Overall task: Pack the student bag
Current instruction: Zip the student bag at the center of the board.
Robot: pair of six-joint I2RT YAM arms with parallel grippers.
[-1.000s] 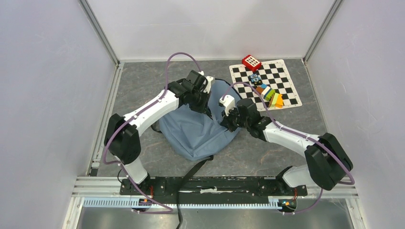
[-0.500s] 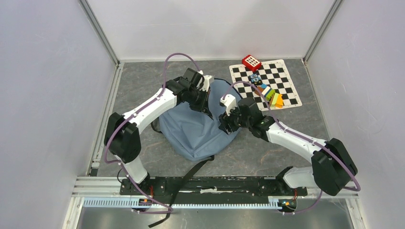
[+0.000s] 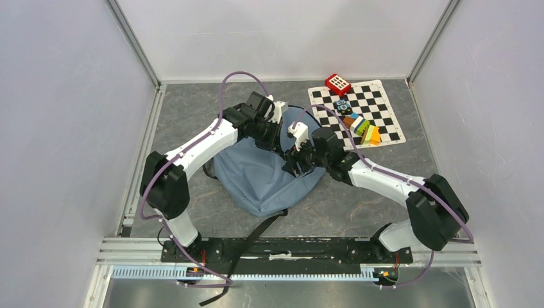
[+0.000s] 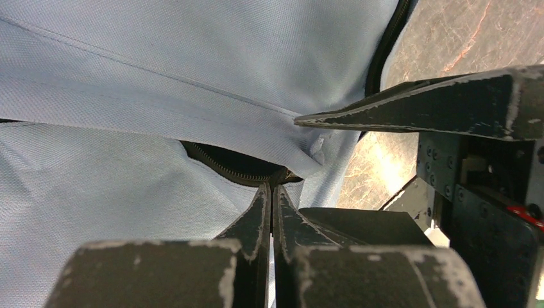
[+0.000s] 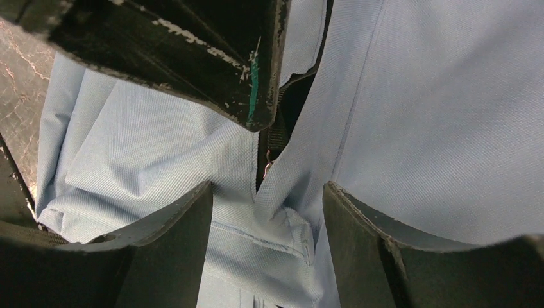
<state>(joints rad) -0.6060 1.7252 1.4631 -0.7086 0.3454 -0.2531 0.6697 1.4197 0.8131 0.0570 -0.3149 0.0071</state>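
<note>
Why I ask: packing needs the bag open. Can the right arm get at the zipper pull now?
Probably yes. The right tool stands open over the student bag, with the zipper pull between its fingers and nothing covering it. The shut left tool sits close by, so room looks tight.

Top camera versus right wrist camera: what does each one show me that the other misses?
Only the top camera: the checkered mat with the red block and coloured pieces, plus the whole student bag outline. Only the right wrist: the zipper slit and its metal pull, framed by the open right claw. Both: the blue-grey bag fabric with the right claw over it.
</note>
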